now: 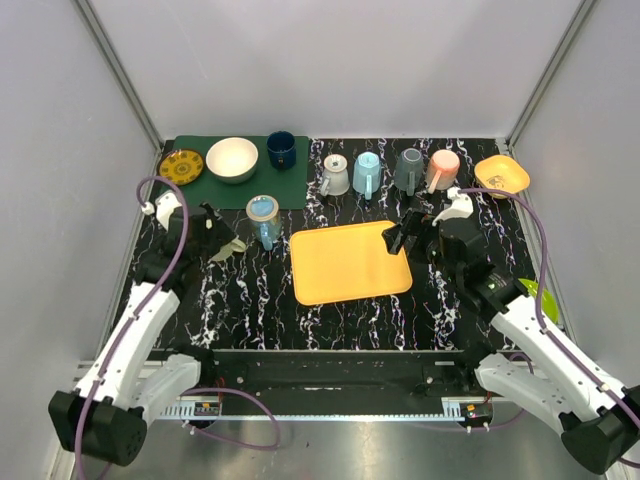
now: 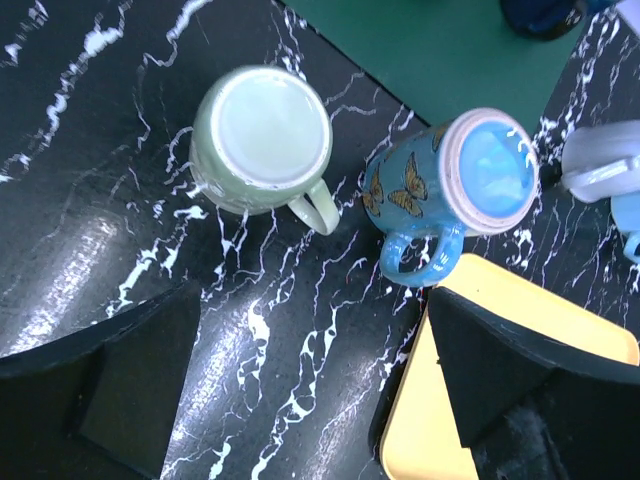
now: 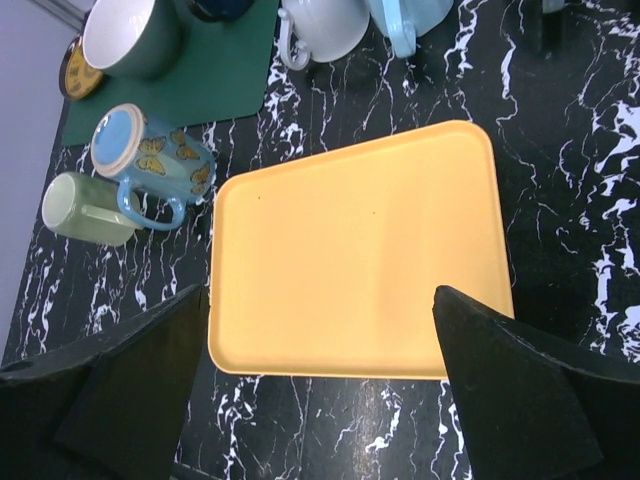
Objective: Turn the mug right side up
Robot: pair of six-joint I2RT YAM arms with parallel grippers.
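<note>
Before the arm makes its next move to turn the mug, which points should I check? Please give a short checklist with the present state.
1. Left gripper open and empty: ok.
2. Right gripper open and empty: ok.
3. Target mug known: cannot tell. The butterfly mug and the green mug both show a flat-looking top.
4. The two mugs stand apart: ok, but the gap is narrow.
5. Butterfly mug's handle is free: ok, it points toward the tray.

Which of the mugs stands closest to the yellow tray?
The blue butterfly mug, its handle almost at the tray corner; the pale green mug beside it is farther.
</note>
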